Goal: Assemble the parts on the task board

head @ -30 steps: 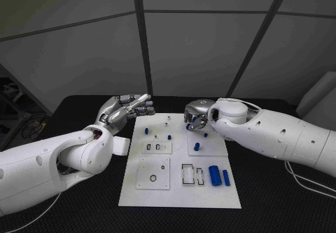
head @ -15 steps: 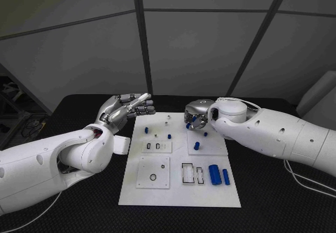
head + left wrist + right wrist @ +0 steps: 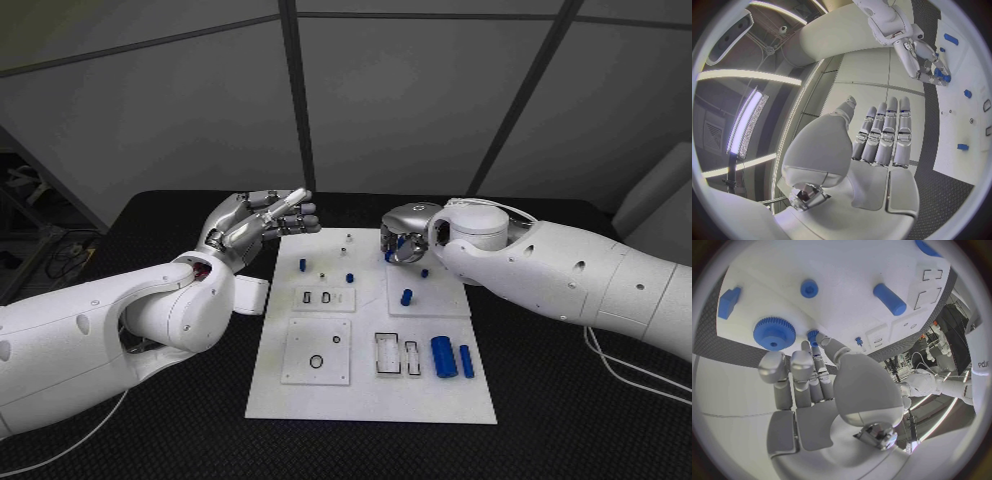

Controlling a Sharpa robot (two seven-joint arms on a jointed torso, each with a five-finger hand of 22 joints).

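**Robot hand closes in on blue gear on board**

The right robot hand (image 3: 405, 243) closes in on a small blue gear near the white board's (image 3: 372, 400) far edge. The left robot hand (image 3: 260, 222) hovers beside it, fingers straight, holding nothing.

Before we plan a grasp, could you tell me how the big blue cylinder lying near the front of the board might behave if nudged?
The cylinder lies on its side on the flat board, so it would probably roll if pushed sideways. It looks like rigid plastic, likely stiff and fairly light. Its smooth surface may be slippery.
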